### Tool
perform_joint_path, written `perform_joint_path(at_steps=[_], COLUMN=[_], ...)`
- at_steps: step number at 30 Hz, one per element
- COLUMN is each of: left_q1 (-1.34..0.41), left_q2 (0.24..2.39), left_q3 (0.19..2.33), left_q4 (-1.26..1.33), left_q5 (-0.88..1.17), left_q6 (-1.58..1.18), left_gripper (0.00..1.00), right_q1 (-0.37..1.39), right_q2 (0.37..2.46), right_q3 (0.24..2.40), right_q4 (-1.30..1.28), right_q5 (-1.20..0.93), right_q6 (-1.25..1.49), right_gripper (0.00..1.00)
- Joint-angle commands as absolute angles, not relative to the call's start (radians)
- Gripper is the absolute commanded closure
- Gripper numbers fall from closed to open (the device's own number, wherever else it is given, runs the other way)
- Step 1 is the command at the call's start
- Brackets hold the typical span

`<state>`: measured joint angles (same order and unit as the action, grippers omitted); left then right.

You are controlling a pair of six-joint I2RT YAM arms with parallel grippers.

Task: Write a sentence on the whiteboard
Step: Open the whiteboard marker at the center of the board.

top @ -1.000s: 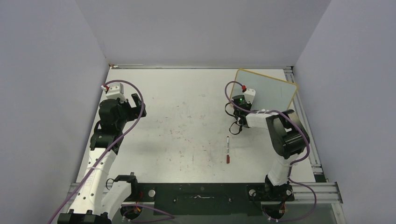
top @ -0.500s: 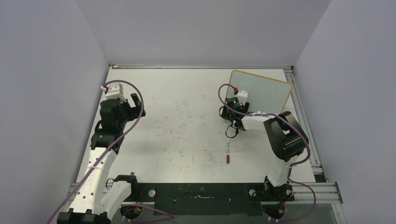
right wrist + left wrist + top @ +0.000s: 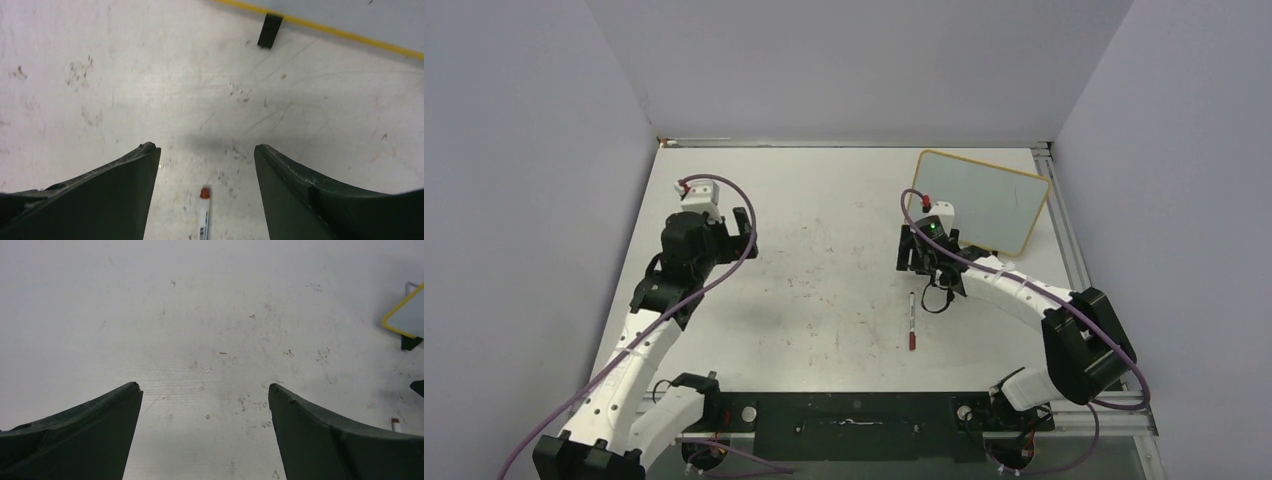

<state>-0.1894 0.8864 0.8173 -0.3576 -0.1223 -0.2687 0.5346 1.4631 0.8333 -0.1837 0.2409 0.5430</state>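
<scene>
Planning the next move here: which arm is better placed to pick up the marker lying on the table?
Right. The right gripper is open just beyond the marker, whose end shows between its jaws in the wrist view. The left gripper, also open, sits far across the table.

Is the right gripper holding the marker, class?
No: the marker lies loose on the table, untouched by the open right gripper.

The whiteboard (image 3: 982,198) stands far right on the table (image 3: 824,220); the marker (image 3: 911,322) lies nearer, apparently flat.
</scene>
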Motion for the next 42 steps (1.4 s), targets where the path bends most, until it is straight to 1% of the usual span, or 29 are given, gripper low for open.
perform_joint_path(at_steps=[1,5,10,11,13,17,22,28,33,34,35,39,42], left_q1=[-0.315,-0.455,-0.654,-0.691,-0.769,-0.902,-0.972,-1.001,-1.018,-1.021,-1.022,-1.023,-1.026], left_q2=[0.894,0.887,0.893,0.904,0.934,1.017,1.086,1.131,1.133,1.132,1.131,1.130,1.148], left_q3=[0.818,0.785,0.666,0.646,0.621,0.608,0.607,0.617,0.595,0.586,0.577,0.529,0.509], left_q4=[-0.374,-0.345,-0.179,-0.145,-0.095,-0.035,0.039,0.056,0.087,0.104,0.124,0.247,0.329], left_q5=[-0.116,-0.118,-0.171,-0.180,-0.214,-0.265,-0.255,-0.258,-0.260,-0.254,-0.243,-0.181,-0.131], left_q6=[-0.283,-0.384,-0.574,-0.608,-0.668,-0.738,-0.779,-0.790,-0.792,-0.794,-0.796,-0.824,-0.840], left_gripper=[0.02,0.00,0.00,0.04,0.05,0.05,0.05,0.05,0.05,0.05,0.05,0.05,0.06], right_q1=[0.587,0.593,0.602,0.604,0.609,0.621,0.650,0.666,0.668,0.667,0.668,0.666,0.667], right_q2=[1.399,1.375,1.391,1.399,1.414,1.443,1.467,1.483,1.458,1.446,1.433,1.359,1.285], right_q3=[0.825,0.803,0.759,0.755,0.748,0.747,0.748,0.735,0.729,0.730,0.731,0.734,0.719], right_q4=[-0.410,-0.479,-0.473,-0.462,-0.439,-0.403,-0.393,-0.391,-0.358,-0.348,-0.340,-0.277,-0.181], right_q5=[0.174,0.146,0.127,0.120,0.106,0.080,0.082,0.101,0.064,0.052,0.036,-0.033,-0.093], right_q6=[0.570,0.581,0.592,0.595,0.603,0.607,0.615,0.651,0.700,0.713,0.732,0.792,0.840], right_gripper=[0.32,0.39,0.51,0.53,0.55,0.55,0.57,0.67,0.87,0.92,0.94,0.95,0.95])
